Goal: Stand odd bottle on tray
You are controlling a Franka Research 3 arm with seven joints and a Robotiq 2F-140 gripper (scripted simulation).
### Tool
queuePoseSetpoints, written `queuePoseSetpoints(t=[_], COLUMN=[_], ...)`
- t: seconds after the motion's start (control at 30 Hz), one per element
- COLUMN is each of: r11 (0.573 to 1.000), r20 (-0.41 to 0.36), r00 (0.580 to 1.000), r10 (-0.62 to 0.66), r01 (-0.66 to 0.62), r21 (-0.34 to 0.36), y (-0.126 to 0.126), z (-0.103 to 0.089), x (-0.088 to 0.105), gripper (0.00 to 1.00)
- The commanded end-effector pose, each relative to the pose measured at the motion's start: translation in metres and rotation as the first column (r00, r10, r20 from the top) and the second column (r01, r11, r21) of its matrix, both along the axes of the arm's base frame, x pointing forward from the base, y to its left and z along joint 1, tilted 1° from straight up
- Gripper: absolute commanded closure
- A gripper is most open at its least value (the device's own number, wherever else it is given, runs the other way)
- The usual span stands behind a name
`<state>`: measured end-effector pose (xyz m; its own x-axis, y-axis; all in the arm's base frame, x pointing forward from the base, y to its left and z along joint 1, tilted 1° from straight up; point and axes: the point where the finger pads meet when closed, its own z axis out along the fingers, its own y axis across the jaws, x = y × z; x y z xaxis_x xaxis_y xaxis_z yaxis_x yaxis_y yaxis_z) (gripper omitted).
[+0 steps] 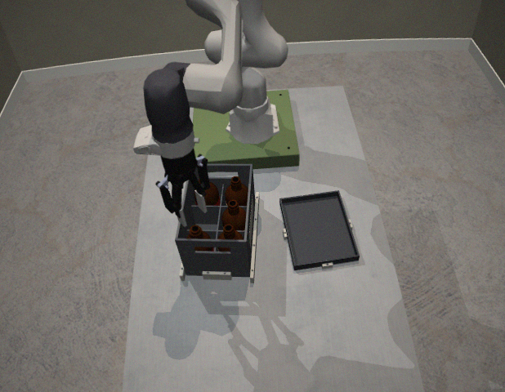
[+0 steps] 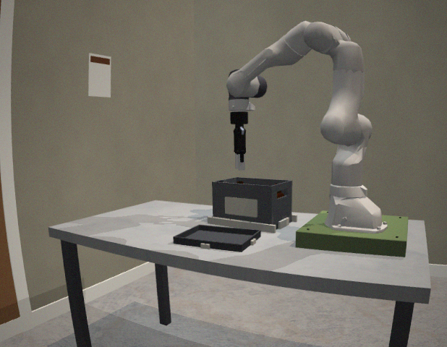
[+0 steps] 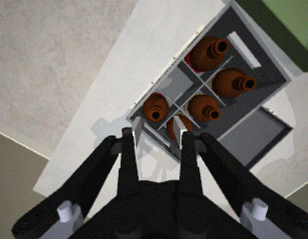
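Note:
The dark crate [image 1: 214, 262] [image 2: 266, 203] [image 3: 270, 75] stands level with six compartments. Five brown bottles stand in it: back left [image 1: 211, 194] [image 3: 205, 56], back right [image 1: 236, 195] [image 3: 228, 82], middle right [image 1: 234, 218] [image 3: 200, 106], front left [image 1: 195, 232] [image 3: 155, 106] and front right [image 1: 229, 233] [image 3: 174, 130]. The middle left compartment is empty. Which neck differs, I cannot tell. The gripper [image 1: 192, 211] [image 2: 239, 167] [image 3: 158, 127] is open and empty, pointing down above the crate's left side. In the wrist view one finger partly hides the front right bottle. The dark tray [image 1: 316, 232] [image 2: 220, 237] [image 3: 249, 134] lies flat and empty.
Pale strips [image 1: 253, 253] [image 2: 240, 224] line the crate's foot, and small pale clips [image 1: 327, 265] [image 2: 205, 245] sit at the tray's edges. The arm's green base block [image 1: 265, 160] [image 2: 351, 241] [image 3: 288, 30] is behind the crate. Thin dividers and high walls surround the bottles.

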<state>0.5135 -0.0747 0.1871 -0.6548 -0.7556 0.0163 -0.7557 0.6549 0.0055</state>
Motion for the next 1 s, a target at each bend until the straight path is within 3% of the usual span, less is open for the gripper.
queuePoseSetpoints(t=[0.0, 0.97], r11=[1.0, 1.0], r20=[0.004, 0.004], r00=[1.0, 1.0], r10=[0.006, 0.006], r01=[-0.006, -0.006], r21=[-0.003, -0.003], y=[-0.002, -0.002], z=[-0.005, -0.03], x=[0.001, 0.001], gripper=[0.56, 0.56])
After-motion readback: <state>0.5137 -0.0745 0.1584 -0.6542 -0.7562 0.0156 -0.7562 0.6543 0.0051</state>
